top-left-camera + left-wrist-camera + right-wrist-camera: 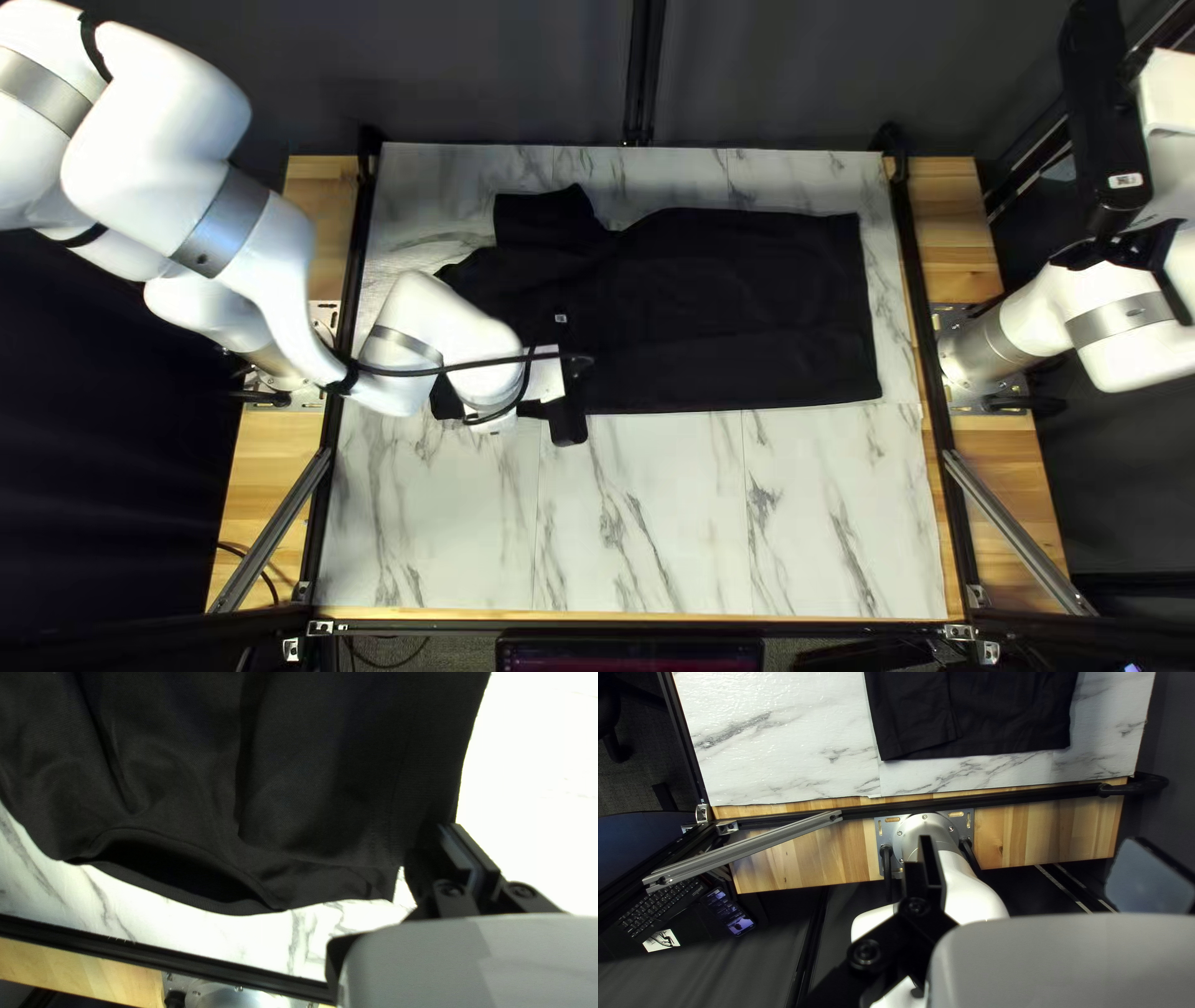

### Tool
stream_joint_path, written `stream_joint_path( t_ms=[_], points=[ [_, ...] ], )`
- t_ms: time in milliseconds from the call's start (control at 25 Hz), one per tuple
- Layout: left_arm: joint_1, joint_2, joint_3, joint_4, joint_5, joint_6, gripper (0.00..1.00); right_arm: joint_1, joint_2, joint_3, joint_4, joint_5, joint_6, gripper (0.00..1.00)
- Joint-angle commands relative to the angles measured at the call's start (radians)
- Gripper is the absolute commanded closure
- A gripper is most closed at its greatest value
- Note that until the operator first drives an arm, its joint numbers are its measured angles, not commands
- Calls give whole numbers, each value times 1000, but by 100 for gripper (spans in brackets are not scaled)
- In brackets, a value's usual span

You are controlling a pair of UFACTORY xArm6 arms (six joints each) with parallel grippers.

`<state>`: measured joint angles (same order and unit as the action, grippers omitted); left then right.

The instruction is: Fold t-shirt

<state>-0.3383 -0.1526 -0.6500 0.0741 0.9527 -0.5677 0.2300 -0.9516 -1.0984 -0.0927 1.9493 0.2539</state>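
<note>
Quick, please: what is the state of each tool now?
Left tool: closed, holding the shirt.
Right tool: open, holding nothing.

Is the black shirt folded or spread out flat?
Partly folded. The shirt lies as a narrow band, a doubled layer shows at its hem, and one sleeve sticks out. The left gripper pinches its near edge.

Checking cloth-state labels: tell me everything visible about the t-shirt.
The t-shirt is black, matte, knit-looking cloth, spread lengthwise across the far half of the marble table. Its right end lies flat with straight edges. Its left end is bunched, with one flap pointing to the far edge and a small pale tag showing. The left gripper is shut on its near left edge, where the cloth creases and a hemmed opening gapes.
</note>
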Motion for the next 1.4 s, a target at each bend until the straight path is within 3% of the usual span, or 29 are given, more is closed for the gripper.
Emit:
stream_joint_path(
  t_ms=[40,240,280,320,360,400,920,1080,1400],
  points=[
    [-15,5,-20,13,20,-14,95,0,0,0,0,0,0,0],
    [43,9,41,8,-44,33,95,0,0,0,0,0,0,0],
    [47,10,45,7,-48,37,90,0,0,0,0,0,0,0],
    [53,10,51,2,-53,44,43,0,0,0,0,0,0,0],
    [55,7,56,-2,-54,48,27,0,0,0,0,0,0,0],
    [56,3,59,-6,-54,50,0,0,0,0,0,0,0,0],
    [42,-74,31,17,52,35,0,0,0,0,0,0,0,0],
    [99,-99,47,24,58,90,0,0,0,0,0,0,0,0],
    [347,-216,107,64,103,320,0,0,0,0,0,0,0,0]
  ],
)
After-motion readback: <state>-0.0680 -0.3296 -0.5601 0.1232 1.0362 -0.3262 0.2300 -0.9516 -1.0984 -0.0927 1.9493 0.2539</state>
